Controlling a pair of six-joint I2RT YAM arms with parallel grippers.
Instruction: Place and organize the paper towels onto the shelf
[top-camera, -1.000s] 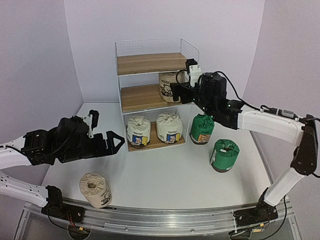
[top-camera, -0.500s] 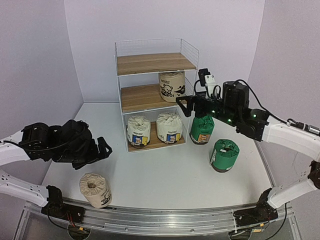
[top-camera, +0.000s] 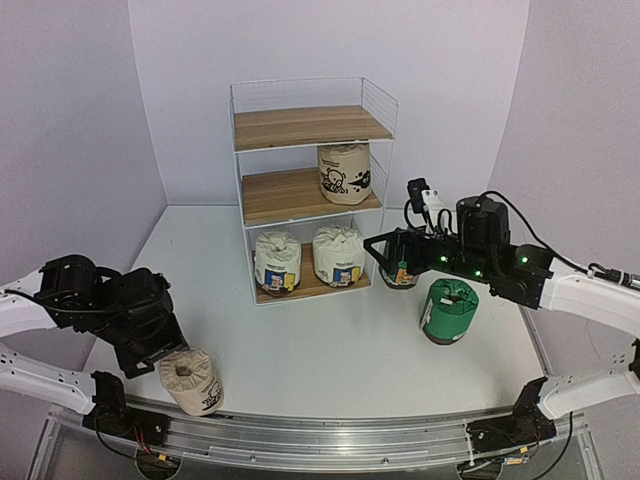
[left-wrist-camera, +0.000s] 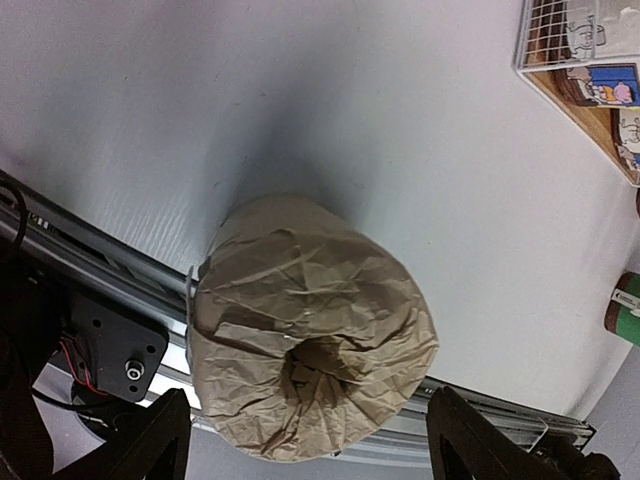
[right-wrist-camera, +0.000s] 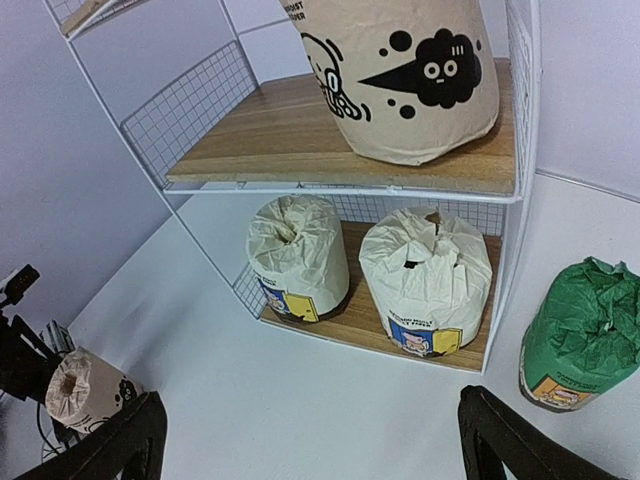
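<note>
A: Overhead: a shelved beige roll (top-camera: 344, 172) and white rolls (top-camera: 277, 262) are sitting on the shelf (top-camera: 300, 128). Green rolls (top-camera: 448, 310) and a stray beige roll (top-camera: 190, 380) are waiting on the tabletop (top-camera: 320, 340).

B: Left wrist: the left hand (left-wrist-camera: 312, 445) is straddling that stray one, released, beside the near edge.

A: Right wrist: the right hand (right-wrist-camera: 315, 430) is hanging released and empty. The middle board (right-wrist-camera: 290, 140) is offering room.

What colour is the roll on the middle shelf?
The roll is beige with black prints; clearest in right wrist view.

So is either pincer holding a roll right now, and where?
No, nothing is held. The left pincer hangs open facing the beige roll, without touching it; the right pincer is open and empty.
</note>
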